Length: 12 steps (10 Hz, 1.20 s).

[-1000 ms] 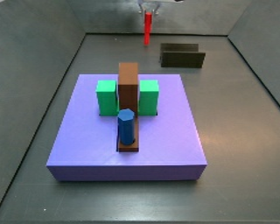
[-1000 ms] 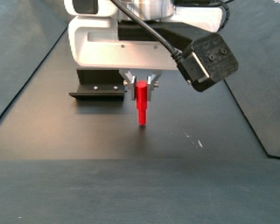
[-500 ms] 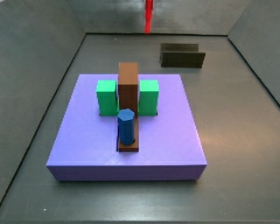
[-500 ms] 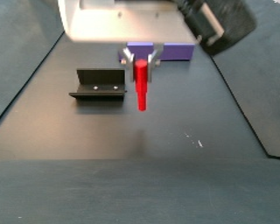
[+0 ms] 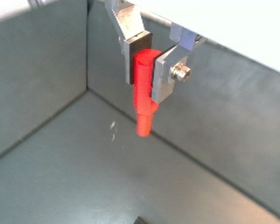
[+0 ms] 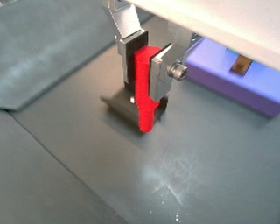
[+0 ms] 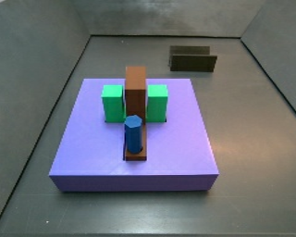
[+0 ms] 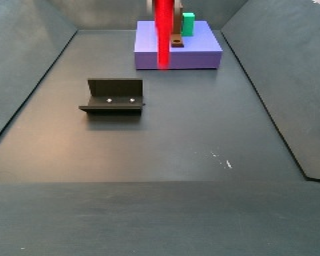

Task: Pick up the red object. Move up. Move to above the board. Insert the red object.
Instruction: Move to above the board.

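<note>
My gripper is shut on the red object, a thin red stick that hangs straight down from between the fingers. Both wrist views show this grip, with the stick high above the grey floor. In a side view only the stick's lower part shows at the upper edge; the gripper itself is out of frame there. The board, a narrow brown slab, stands on the purple platform between two green blocks. A blue peg stands at its near end.
The fixture stands on the floor away from the platform; it also shows in a side view and below the stick in a wrist view. Grey walls enclose the floor. The purple platform lies beyond the gripper.
The gripper has risen with the red object. It has left both side views through the top; only the stick's lower part remains in one.
</note>
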### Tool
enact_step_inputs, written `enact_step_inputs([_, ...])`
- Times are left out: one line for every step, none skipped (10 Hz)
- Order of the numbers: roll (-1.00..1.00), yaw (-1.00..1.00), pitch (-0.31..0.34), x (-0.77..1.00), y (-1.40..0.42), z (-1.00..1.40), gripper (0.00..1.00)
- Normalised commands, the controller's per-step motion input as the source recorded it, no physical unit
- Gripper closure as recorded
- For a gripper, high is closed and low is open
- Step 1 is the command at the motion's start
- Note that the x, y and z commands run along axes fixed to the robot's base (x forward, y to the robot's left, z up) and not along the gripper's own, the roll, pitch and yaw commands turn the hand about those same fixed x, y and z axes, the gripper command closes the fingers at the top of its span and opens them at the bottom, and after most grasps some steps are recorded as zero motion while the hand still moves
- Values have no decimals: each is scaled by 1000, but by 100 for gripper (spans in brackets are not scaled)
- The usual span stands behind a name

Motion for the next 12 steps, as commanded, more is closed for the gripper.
enact_step_inputs([5,5,107,28,3,449,100])
enact_step_inputs([3,6,96,22,-1,168,100])
enact_step_inputs([43,334,190,-153,-1400,127,100])
enact_step_inputs([84,288,148,-159,-1400,133,100])
enact_step_inputs([106,225,87,-167,-1400,135,100])
enact_step_inputs([33,107,25,-178,-1400,133,100])
enact_step_inputs([23,61,24,-170,-1400,134,100])
enact_step_inputs([17,35,23,-168,-1400,139,100])
enact_step_inputs([6,23,20,-170,-1400,140,100])
enact_step_inputs([7,9,8,-174,-1400,145,100])
enact_step_inputs([-1,16,13,-177,-1400,148,100])
enact_step_inputs([-3,12,16,-173,-1400,156,100])
